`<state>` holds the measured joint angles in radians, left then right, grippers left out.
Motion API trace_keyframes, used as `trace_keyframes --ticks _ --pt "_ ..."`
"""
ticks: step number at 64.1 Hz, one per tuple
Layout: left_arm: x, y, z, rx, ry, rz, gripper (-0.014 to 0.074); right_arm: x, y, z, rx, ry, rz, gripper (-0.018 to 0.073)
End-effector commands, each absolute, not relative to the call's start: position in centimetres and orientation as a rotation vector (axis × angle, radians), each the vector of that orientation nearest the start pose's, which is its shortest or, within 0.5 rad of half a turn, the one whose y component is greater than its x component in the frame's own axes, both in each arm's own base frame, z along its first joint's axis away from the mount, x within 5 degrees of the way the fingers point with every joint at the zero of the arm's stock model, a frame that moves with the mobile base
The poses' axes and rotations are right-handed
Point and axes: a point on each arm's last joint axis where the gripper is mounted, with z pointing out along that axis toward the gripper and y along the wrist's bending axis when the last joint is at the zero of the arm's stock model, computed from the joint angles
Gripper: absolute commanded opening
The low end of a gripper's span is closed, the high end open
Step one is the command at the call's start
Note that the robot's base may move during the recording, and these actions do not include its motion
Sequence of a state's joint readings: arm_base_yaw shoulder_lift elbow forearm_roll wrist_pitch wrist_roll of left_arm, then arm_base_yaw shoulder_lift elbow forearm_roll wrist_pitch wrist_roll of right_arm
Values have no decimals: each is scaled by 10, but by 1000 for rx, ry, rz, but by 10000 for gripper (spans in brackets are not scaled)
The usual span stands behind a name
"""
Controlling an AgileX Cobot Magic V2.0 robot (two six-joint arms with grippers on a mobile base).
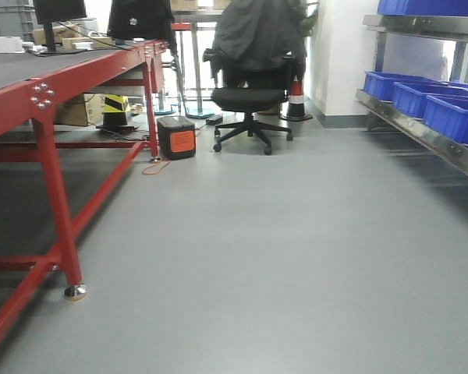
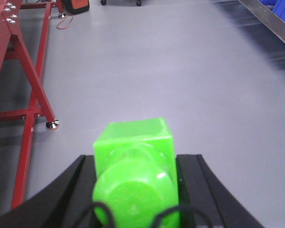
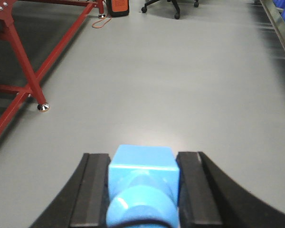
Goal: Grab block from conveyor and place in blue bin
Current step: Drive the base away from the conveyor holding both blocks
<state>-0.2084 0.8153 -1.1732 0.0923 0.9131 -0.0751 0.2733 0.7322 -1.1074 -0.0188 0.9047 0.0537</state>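
My left gripper (image 2: 135, 164) is shut on a bright green block (image 2: 134, 156), held above the grey floor. A light blue block (image 3: 142, 175) sits clamped between the black fingers of my right gripper (image 3: 142, 166), also over the floor. The conveyor (image 1: 31, 70), a dark belt on a red frame, runs along the left; its red legs (image 2: 35, 90) show in both wrist views. Several blue bins (image 1: 421, 97) stand on a metal shelf at the right. Neither gripper shows in the front view.
A black office chair (image 1: 249, 97) and a black-and-orange box (image 1: 176, 137) with an orange cable stand ahead. A traffic cone (image 1: 296, 97) is by the wall. The metal shelf edge (image 1: 421, 132) runs along the right. Grey floor (image 1: 257, 257) lies between conveyor and shelf.
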Motion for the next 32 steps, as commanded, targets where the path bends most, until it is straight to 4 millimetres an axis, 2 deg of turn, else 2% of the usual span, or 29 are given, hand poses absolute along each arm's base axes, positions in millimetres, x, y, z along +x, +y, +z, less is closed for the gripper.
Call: trace_keyframes --ticks 1,32 --pt "130 -21 446 144 2000 -80 -111 107 28 437 -225 1979 178 -153" --pt "130 -21 446 144 2000 -80 -111 107 28 437 -225 1979 178 -153"
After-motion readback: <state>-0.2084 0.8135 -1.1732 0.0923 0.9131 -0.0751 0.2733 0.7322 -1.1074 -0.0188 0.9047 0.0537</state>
